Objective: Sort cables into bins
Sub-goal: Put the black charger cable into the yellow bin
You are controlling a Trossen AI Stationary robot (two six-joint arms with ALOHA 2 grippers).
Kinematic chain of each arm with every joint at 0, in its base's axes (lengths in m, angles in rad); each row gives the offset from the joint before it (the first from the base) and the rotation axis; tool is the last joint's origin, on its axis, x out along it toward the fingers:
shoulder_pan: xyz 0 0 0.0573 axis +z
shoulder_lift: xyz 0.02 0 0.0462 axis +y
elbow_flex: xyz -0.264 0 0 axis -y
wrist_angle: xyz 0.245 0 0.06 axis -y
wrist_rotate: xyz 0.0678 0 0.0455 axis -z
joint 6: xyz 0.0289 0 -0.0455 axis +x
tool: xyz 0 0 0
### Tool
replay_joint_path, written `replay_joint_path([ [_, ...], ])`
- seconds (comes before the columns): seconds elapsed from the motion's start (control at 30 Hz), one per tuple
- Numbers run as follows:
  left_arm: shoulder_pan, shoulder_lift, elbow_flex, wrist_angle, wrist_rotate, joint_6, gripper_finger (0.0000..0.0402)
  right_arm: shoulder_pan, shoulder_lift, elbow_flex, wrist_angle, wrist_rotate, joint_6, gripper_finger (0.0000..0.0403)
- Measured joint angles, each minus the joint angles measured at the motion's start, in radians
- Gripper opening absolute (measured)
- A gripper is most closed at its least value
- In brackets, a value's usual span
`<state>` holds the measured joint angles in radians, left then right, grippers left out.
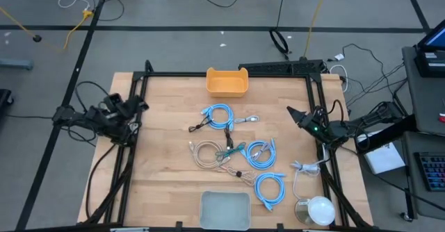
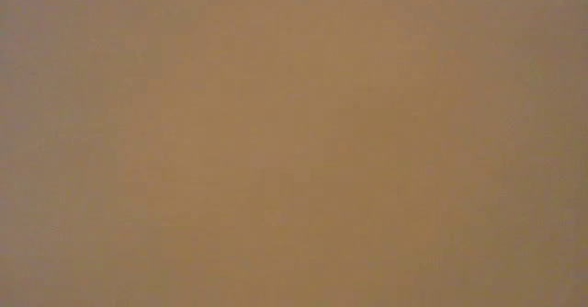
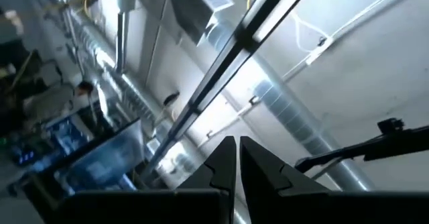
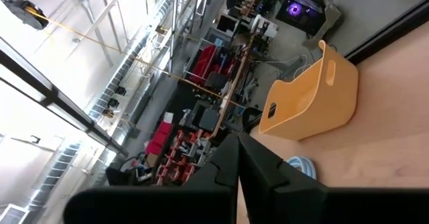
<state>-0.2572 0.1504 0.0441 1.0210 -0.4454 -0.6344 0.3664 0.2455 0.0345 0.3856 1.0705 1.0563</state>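
High view: my left gripper and right gripper, both closed and empty, flank limp, light coiled cables; best pinched across a coil's bundled loops.

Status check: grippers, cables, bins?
Left gripper and right gripper shut, empty, at table edges. Cables unsorted mid-table. Orange bin and grey bin empty. Nothing blocking.

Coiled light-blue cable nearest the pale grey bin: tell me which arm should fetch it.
Probably the right. The right gripper, shut, sits nearer the coiled light-blue cable beside the pale grey translucent rectangular bin. The left gripper, also shut, moves above the opposite table edge.
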Motion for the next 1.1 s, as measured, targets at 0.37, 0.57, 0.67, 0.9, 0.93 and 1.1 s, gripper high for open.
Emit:
replay_joint_path([
  [0.37,0.016,0.192,0.124,-0.380,0.054,-0.154,0.0024,0.000,0.000,0.000,0.000,0.002,0.002,0.0000],
  [0.57,0.159,0.379,0.498,-1.167,0.259,0.195,0.0024,0.000,0.000,0.000,0.001,0.000,-0.004,0.0000],
  [0.67,0.272,0.574,0.691,-1.625,0.192,0.328,0.0024,0.000,0.000,0.000,0.009,-0.002,-0.035,0.0000],
  [0.9,0.449,0.925,0.765,-1.596,0.377,0.591,0.0024,-0.001,0.006,0.006,0.178,-0.162,-0.354,0.0000],
  [0.93,0.469,0.967,0.762,-1.558,0.441,0.588,0.0024,-0.005,0.009,0.018,0.196,-0.191,-0.416,0.0000],
  [1.1,0.585,1.140,0.760,-1.335,0.799,0.441,0.0024,-0.032,0.044,0.121,0.200,-0.299,-0.618,0.0008],
])
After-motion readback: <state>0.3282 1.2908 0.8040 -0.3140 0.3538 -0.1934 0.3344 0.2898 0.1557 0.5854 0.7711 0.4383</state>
